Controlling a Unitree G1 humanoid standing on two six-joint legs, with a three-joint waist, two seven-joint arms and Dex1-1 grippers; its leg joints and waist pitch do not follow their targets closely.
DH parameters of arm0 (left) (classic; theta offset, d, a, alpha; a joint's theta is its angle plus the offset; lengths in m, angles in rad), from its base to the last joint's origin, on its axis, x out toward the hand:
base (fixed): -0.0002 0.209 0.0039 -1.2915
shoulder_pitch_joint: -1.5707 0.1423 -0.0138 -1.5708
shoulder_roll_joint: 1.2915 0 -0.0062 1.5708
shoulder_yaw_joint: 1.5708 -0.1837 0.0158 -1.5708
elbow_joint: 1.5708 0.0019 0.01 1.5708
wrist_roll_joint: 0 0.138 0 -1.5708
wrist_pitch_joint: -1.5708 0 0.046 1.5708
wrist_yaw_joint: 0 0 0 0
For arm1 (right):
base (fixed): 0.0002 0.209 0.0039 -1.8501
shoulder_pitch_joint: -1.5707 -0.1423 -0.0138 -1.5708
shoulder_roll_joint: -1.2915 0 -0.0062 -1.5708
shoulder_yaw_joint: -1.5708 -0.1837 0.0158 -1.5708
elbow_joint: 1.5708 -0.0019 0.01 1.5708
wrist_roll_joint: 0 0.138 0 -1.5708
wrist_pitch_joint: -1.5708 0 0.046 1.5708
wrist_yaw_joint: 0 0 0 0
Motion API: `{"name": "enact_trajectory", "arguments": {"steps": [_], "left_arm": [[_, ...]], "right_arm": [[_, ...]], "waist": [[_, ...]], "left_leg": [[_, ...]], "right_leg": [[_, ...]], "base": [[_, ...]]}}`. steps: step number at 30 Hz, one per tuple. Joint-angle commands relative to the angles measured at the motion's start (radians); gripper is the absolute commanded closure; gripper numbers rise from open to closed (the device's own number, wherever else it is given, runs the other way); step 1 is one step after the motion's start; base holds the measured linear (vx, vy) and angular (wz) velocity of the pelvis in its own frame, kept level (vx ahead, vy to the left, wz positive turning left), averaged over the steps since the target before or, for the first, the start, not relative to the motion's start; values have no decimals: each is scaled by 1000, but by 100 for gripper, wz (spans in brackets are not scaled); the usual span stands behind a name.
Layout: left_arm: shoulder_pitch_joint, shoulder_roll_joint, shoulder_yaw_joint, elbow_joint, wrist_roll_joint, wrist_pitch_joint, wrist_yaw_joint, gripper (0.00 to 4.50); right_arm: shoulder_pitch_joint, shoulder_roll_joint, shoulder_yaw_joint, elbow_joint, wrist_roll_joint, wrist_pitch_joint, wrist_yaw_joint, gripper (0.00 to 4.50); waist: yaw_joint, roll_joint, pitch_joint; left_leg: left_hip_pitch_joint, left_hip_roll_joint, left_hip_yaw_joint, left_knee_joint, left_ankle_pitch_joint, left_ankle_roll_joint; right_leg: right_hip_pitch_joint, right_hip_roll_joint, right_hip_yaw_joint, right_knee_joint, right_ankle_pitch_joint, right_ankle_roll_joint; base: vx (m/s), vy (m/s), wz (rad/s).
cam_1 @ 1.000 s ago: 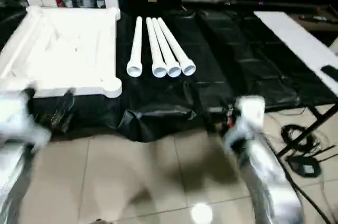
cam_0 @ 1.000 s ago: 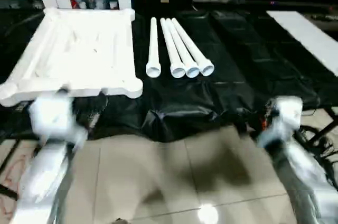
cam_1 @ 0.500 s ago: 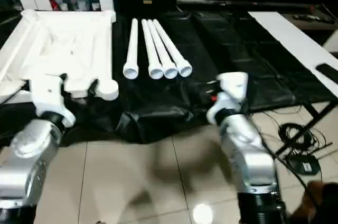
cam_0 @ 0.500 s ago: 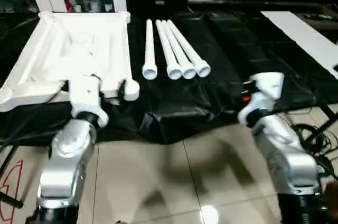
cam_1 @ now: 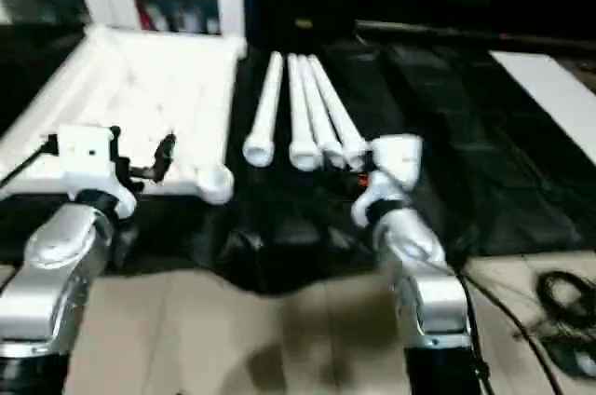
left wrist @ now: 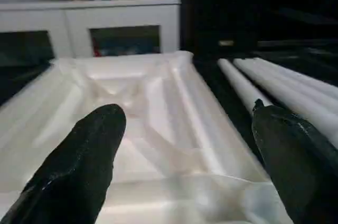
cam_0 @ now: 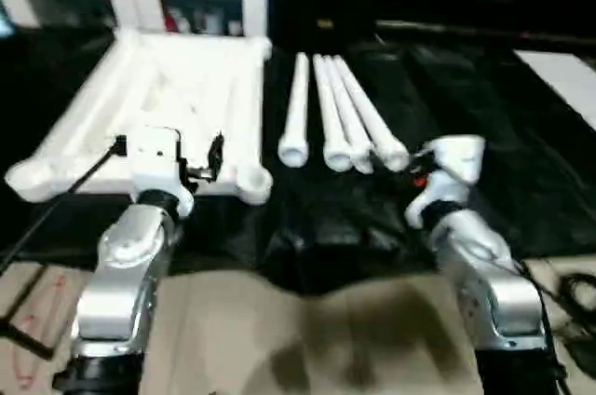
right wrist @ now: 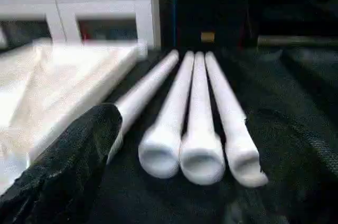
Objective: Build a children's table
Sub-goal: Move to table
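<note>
The table top (cam_0: pixel 158 115) lies upside down on the black-covered counter (cam_0: pixel 484 134), ribbed side up, so its corner sockets are free to receive legs. The four legs (cam_0: pixel 340 115) lie side by side just right of it, open ends toward us, easy to pick. Our left claw (cam_0: pixel 168 151) is spread over the top's near edge; our right claw (right wrist: pixel 174 145) is spread too, just before the leg ends. We hold nothing yet. Compared with a second ago, both arms have come forward to the parts.
</note>
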Motion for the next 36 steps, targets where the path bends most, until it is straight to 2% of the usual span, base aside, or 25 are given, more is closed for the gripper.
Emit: {"name": "enact_trajectory", "arguments": {"steps": [1,2,4,7,8,10,12,13,14,15,16,18,19,21,22,23,24,25,27,28,29,30,32,35,36], "left_arm": [[-11,9,10,0,9,12,-10,16],[-14,10,10,3,11,12,-10,16],[-18,12,9,6,13,11,-13,16],[-24,10,5,6,12,13,-13,16],[-25,11,6,9,9,13,-12,16],[-25,13,7,13,5,12,-13,16],[-26,13,7,14,3,13,-14,16],[-25,14,6,14,3,14,-15,16],[-24,12,4,11,6,16,-22,16],[-24,12,4,11,6,17,-23,16],[-25,11,3,11,9,18,-23,16],[-26,12,4,12,9,17,-27,16],[-27,14,2,14,10,16,-27,16],[-29,21,-3,17,11,14,-33,16],[-32,25,-7,21,11,14,-38,16],[-37,28,-14,28,9,12,-49,16],[-40,30,-17,31,8,11,-55,16],[-42,31,-20,34,7,11,-60,16],[-49,34,-29,42,7,6,-76,16],[-52,35,-38,47,5,4,-92,16],[-54,39,-51,52,9,-1,-107,16],[-57,43,-60,57,11,-5,-118,16],[-61,43,-65,64,7,-6,-126,16],[-74,44,-69,84,0,-10,-140,16],[-76,44,-70,88,1,-12,-143,16]], "right_arm": [[-17,8,-9,2,19,9,-13,16],[-18,4,-14,3,26,26,-15,16],[-22,-5,-20,15,4,12,-33,16],[-26,-15,-39,35,28,19,-4,16],[-21,-8,-48,32,49,38,5,16],[-6,-16,-30,21,44,49,32,16],[5,-32,5,13,18,42,60,16],[8,-33,13,11,15,41,65,16],[15,-36,40,5,12,39,74,16],[16,-35,45,3,12,38,75,16],[16,-32,44,5,17,42,72,16],[15,-19,42,5,36,54,73,16],[14,-19,44,6,31,54,75,16],[13,-16,42,7,27,56,79,16],[13,-15,38,6,29,53,84,16],[16,-10,28,3,40,55,87,16],[17,-8,24,2,46,57,87,16],[20,-9,23,-1,46,57,87,16],[24,-22,31,-9,32,51,85,16],[26,-29,33,-14,23,48,74,16],[28,-29,25,-17,27,52,65,16],[28,-33,24,-19,22,57,58,16],[29,-39,24,-18,15,62,56,16],[22,-49,23,-15,-5,53,66,16],[20,-59,32,-16,-14,50,74,16]], "waist": [[-24,24,-40],[-51,44,-49],[-77,38,-59],[-83,9,-46],[-36,-37,-57],[-3,-37,-73],[-3,-16,-62],[-11,15,-65],[-5,54,-55],[-33,63,-58],[-84,74,-75],[-83,60,-85],[-77,44,-80],[-63,20,-59],[-59,-6,-47],[-37,-42,-44],[-22,-52,-31],[1,-52,-29],[55,-26,-32],[55,-14,-37],[44,-17,-38],[-21,47,-73],[-50,35,-63],[-74,24,-68],[-78,-5,-78]], "left_leg": [[-2,67,-16,-140,-69,44],[116,113,-68,-159,-213,72],[166,149,-116,-166,-191,212],[131,88,-52,-151,-129,312],[12,-29,26,-46,-130,225],[-77,-3,-11,61,-13,121],[-103,21,-22,38,76,62],[-77,36,-11,-59,169,75],[-82,8,-24,-107,170,241],[-29,21,-73,-115,118,323],[104,69,-206,-121,54,521],[134,91,-272,-97,195,648],[116,121,-188,-93,206,528],[56,89,-136,-151,60,439],[39,42,-89,-154,-119,363],[79,-32,26,-43,-287,175],[63,-78,48,39,-280,120],[36,-64,22,59,-217,74],[25,-66,-14,29,-126,-66],[45,-64,-12,-2,-113,-74],[-2,-50,-39,-49,-35,-27],[161,59,-114,-136,48,79],[175,137,-167,-157,22,283],[157,35,-115,-123,157,394],[136,-33,-67,-81,195,351]], "right_leg": [[42,-40,9,-81,-342,-225],[-40,-20,-15,-14,-230,-196],[-84,-44,-22,49,-77,-100],[-76,-73,-5,3,17,-70],[78,-145,111,-113,-179,-195],[162,-228,178,-139,-289,-348],[147,-187,121,-124,-145,-403],[124,-106,34,-109,-153,-339],[132,-69,-71,-122,-191,-225],[91,-16,-96,-71,-205,-181],[-23,24,-89,61,-251,-104],[-105,1,-32,128,-224,0],[-125,-24,-1,141,-117,53],[-98,-27,15,112,-6,62],[-73,-49,40,17,31,5],[-63,-79,156,-123,-320,-61],[-22,-108,220,-167,-583,-126],[22,-132,267,-174,-745,-172],[69,-11,348,-138,-556,-194],[59,33,345,-133,-482,-164],[86,26,287,-102,-323,-147],[-71,54,142,24,-141,-102],[-147,-22,36,106,-120,-43],[-149,-44,1,54,35,-49],[-95,-74,23,-9,114,-117]], "base": [[151,61,5],[151,61,5],[120,37,10],[137,8,10],[100,-27,12],[128,-19,4],[139,1,-1],[69,9,-4],[159,43,9],[213,50,39],[213,50,39],[179,15,58],[148,8,58],[90,-10,17],[141,-82,15],[96,-81,13],[107,-119,-8],[95,-82,-40],[97,-58,-38],[0,0,0],[96,20,-22],[99,57,-7],[131,65,6],[117,39,10],[138,-14,5]]}}
